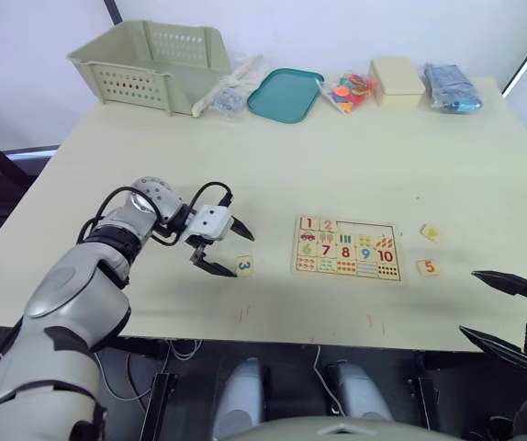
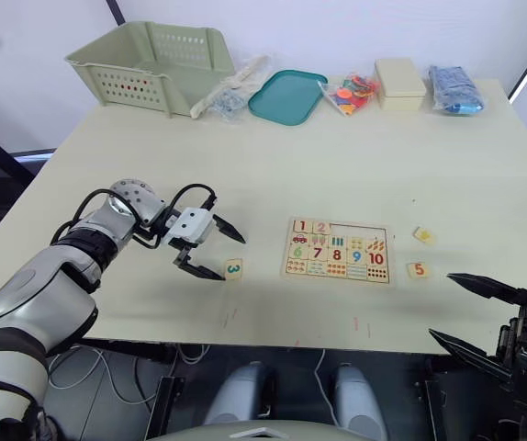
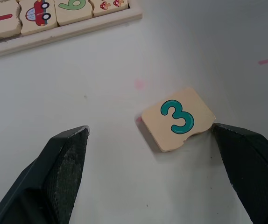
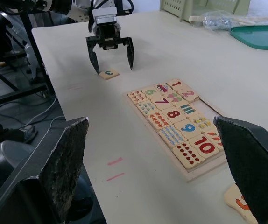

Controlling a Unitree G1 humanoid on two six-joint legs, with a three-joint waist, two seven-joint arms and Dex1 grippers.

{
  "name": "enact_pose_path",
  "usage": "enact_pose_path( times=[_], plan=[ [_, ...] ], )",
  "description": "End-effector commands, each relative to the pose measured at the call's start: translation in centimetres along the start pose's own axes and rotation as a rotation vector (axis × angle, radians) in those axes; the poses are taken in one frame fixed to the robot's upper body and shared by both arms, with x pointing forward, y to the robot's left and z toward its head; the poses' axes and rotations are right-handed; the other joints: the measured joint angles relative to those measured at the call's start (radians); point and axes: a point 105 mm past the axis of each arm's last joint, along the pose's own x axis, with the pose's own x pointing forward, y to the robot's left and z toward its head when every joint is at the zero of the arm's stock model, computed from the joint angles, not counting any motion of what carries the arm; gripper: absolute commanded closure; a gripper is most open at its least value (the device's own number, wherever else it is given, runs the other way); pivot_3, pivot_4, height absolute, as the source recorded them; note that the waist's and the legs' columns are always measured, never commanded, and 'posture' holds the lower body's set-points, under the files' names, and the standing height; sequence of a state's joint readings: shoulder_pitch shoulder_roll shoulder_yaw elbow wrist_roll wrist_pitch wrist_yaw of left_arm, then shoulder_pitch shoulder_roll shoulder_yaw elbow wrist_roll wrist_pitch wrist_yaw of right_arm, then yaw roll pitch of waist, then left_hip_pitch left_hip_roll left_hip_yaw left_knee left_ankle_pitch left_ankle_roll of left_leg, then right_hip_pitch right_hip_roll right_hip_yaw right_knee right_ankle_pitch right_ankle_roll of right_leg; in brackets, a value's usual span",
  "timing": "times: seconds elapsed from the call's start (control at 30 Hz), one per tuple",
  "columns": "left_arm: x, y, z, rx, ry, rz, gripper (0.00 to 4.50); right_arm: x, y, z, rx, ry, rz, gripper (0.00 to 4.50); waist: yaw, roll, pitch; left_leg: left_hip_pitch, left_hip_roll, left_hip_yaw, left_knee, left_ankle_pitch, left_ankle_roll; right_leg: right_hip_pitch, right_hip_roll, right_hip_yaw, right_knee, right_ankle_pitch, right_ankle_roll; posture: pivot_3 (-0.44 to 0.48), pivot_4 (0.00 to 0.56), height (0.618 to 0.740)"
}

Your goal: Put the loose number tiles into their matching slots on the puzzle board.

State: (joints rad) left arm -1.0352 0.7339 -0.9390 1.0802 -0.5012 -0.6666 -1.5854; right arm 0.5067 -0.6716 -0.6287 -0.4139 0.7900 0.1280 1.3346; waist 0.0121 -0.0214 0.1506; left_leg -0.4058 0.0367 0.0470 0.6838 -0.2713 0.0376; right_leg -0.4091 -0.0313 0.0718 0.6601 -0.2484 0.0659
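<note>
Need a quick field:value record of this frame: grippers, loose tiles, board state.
left gripper: open, fingers straddling the 3 tile, one finger touching its edge
right gripper: open, holding nothing, at the table's near edge
puzzle board: flat on the table, right of the 3 tile
top row: 1 and 2 seated, three slots open
5 tile: loose, right of the board
other loose tile: right of the board, beyond the 5, digit unreadable

Head eyes: high up, looking down over the whole counter (image 1: 484, 147).
Left wrist: very close to tile 3 (image 3: 177, 118).
Right wrist: low, looking across the board (image 4: 173, 115).
Shared: all views see the board.
</note>
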Motion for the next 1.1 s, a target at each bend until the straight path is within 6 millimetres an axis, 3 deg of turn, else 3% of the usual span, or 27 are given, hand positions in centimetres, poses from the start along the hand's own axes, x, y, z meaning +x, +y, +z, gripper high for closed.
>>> enact_pose_path(
  times=[0.03, 0.53, 0.63, 0.7, 1.1],
  plan=[
    [0.63, -0.86, -0.3, 0.003, 0.0, -0.053, 0.03, 0.03, 0.22, 0.72, -0.029, -0.01, 0.008, 0.0, 0.0, 0.0, 0.0, 0.0, 0.0, 0.0, 0.0, 0.0, 0.0, 0.0, 0.0, 0.0, 0.0, 0.0, 0.0, 0.0, 0.15, 0.74],
    [1.14, -1.29, 0.05, 0.012, -0.024, -0.082, 0.03, 0.04, 0.4, 0.56, -0.021, -0.011, 0.005, 0.0, 0.0, 0.0, 0.0, 0.0, 0.0, 0.0, 0.0, 0.0, 0.0, 0.0, 0.0, 0.0, 0.0, 0.0, 0.0, 0.0, 0.15, 0.74],
    [1.1, -1.32, 0.06, 0.012, -0.023, -0.083, 0.87, 0.06, 0.44, 0.53, -0.02, -0.012, 0.003, 0.0, 0.001, 0.0, 0.0, 0.0, 0.0, 0.0, 0.0, 0.0, 0.0, 0.0, 0.0, 0.0, 0.0, 0.0, 0.0, 0.0, 0.15, 0.74],
    [0.99, -1.3, 0.01, 0.014, -0.018, -0.082, 1.83, 0.07, 0.46, 0.51, -0.019, -0.012, 0.002, 0.0, 0.003, 0.0, 0.0, 0.0, 0.0, 0.0, 0.0, 0.0, 0.0, 0.0, 0.0, 0.0, 0.0, 0.0, 0.0, 0.0, 0.15, 0.74],
    [0.59, -1.33, -0.19, 0.009, -0.008, -0.072, 1.83, 0.23, 0.52, 0.25, -0.011, -0.014, 0.002, 0.0, 0.001, 0.0, 0.0, 0.0, 0.0, 0.0, 0.001, 0.0, 0.0, 0.0, 0.0, 0.0, 0.0, 0.0, 0.0, 0.0, 0.15, 0.74]
  ],
)
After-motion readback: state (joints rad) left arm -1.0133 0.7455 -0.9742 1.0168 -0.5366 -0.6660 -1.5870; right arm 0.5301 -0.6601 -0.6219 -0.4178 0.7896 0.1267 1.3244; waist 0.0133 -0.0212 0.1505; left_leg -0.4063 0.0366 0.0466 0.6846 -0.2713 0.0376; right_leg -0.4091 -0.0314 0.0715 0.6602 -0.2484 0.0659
